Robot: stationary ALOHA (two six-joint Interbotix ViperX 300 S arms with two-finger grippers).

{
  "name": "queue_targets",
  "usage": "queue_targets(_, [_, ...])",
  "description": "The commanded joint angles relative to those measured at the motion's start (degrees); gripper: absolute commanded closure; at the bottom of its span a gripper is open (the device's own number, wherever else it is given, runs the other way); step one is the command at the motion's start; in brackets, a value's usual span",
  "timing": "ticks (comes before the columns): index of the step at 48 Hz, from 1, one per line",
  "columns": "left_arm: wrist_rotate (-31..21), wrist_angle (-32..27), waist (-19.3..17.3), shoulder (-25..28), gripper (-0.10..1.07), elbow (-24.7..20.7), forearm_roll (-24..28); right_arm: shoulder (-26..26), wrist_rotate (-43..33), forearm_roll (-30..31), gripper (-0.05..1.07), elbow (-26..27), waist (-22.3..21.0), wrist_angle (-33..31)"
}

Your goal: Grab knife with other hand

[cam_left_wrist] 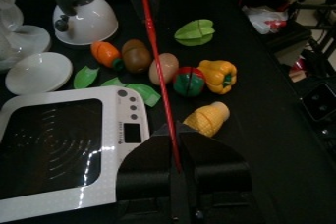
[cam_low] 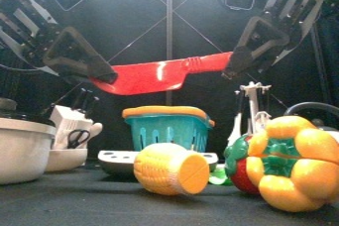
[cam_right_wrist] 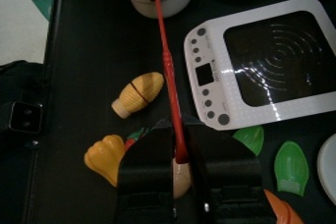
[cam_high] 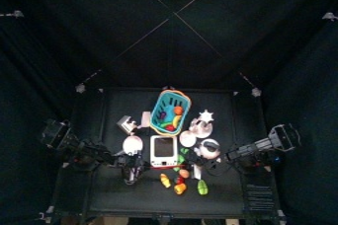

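The red knife [cam_low: 166,71] hangs level above the table, in front of the teal basket [cam_low: 169,129]. My left gripper [cam_low: 95,69] is shut on its broad blade end. My right gripper [cam_low: 243,61] comes down from the right and is closed around the thin handle end. Each wrist view shows the knife edge-on as a thin red line, in the left wrist view [cam_left_wrist: 160,81] and in the right wrist view [cam_right_wrist: 165,71], running out from between that gripper's jaws over the table.
Below the knife lie a white induction cooktop [cam_left_wrist: 66,149], toy vegetables such as a yellow pepper [cam_low: 298,166] and an orange piece [cam_low: 172,168], a white bowl [cam_low: 20,146] at the left and a white kettle [cam_left_wrist: 82,12]. The basket [cam_high: 172,111] stands at the table's back middle.
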State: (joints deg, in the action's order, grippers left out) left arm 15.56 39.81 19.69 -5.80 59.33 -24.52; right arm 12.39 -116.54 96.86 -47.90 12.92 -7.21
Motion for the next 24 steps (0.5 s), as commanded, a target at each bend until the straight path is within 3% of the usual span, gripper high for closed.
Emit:
queue_targets(1, [0.53, 2.02, -1.41, -1.58, 0.62, -3.69, 0.26, 0.09, -0.09, -0.79, 0.82, 1.05, -0.35, -1.58])
queue_targets(24, [2.64, 2.11, -2.20, -1.67, 0.61, -3.60, 1.49, -0.97, 2.64, -2.29, 0.82, 2.11, 1.41, -7.38])
